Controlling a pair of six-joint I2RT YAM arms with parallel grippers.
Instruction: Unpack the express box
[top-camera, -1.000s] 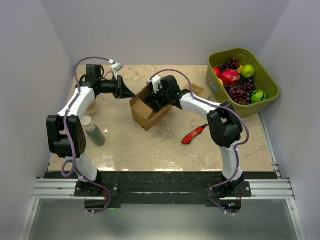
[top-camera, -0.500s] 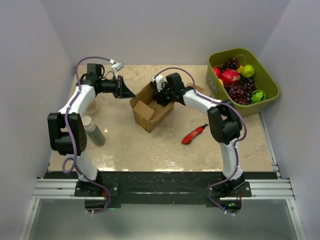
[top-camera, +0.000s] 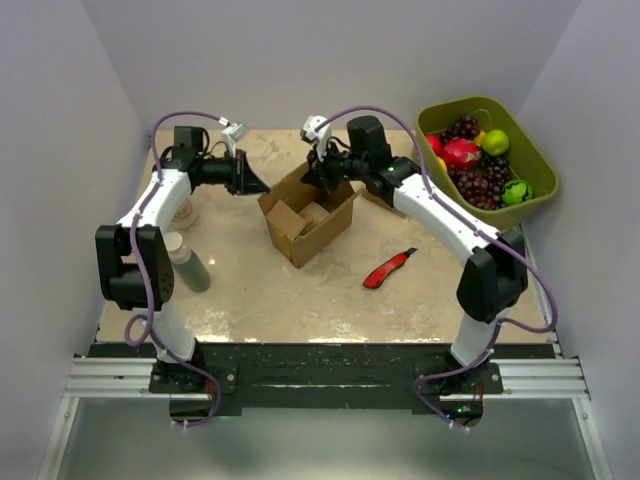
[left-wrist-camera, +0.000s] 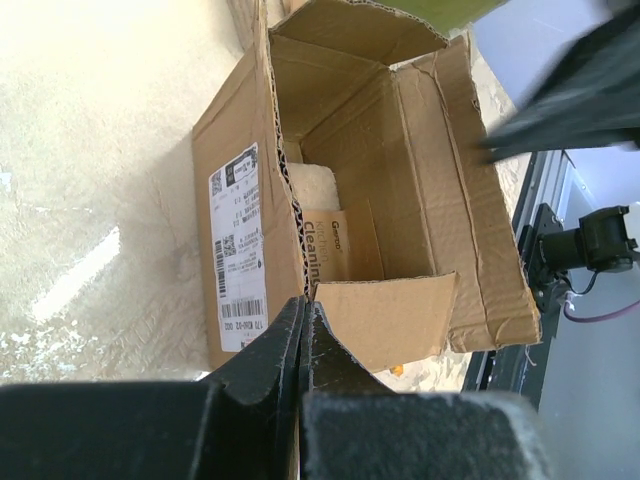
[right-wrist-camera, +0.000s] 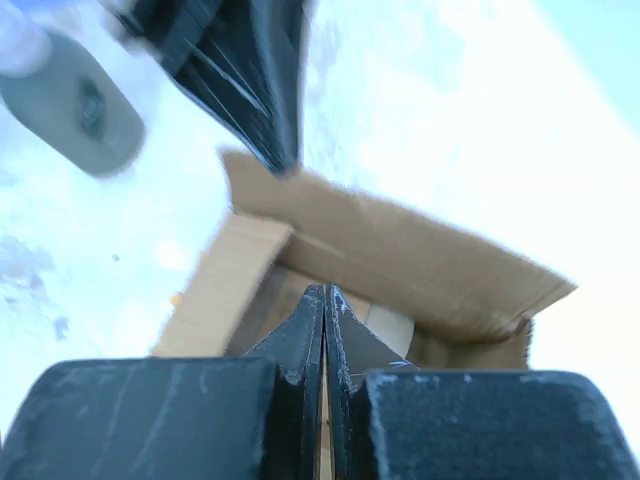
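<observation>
Overhead view: you see the express box (top-camera: 300, 215) standing open at the middle of the table (top-camera: 300, 295), flaps spread. The left gripper (top-camera: 262, 185) sits at its far-left corner and the right gripper (top-camera: 318, 178) hangs over its far edge. Only this view gives you the surroundings: a green basket (top-camera: 540, 170) of fruit at the far right, a red knife (top-camera: 390, 268) lying near and to the right of the box, and a bottle (top-camera: 188, 262) at the near left.

Left wrist view: here alone you can read the white label (left-wrist-camera: 238, 250) on the box's side and see a pale object (left-wrist-camera: 315, 185) inside, beside a printed card. The jaws are pressed together, their tips right at the corrugated wall edge. You cannot tell whether any card is pinched between them.

Right wrist view: the jaws are fully closed with nothing visibly gripped, poised above the open box. The frame is blurred; the dark shape and the grey-green blob at its top left are hard to make out, and the box contents are mostly hidden behind the fingers.
</observation>
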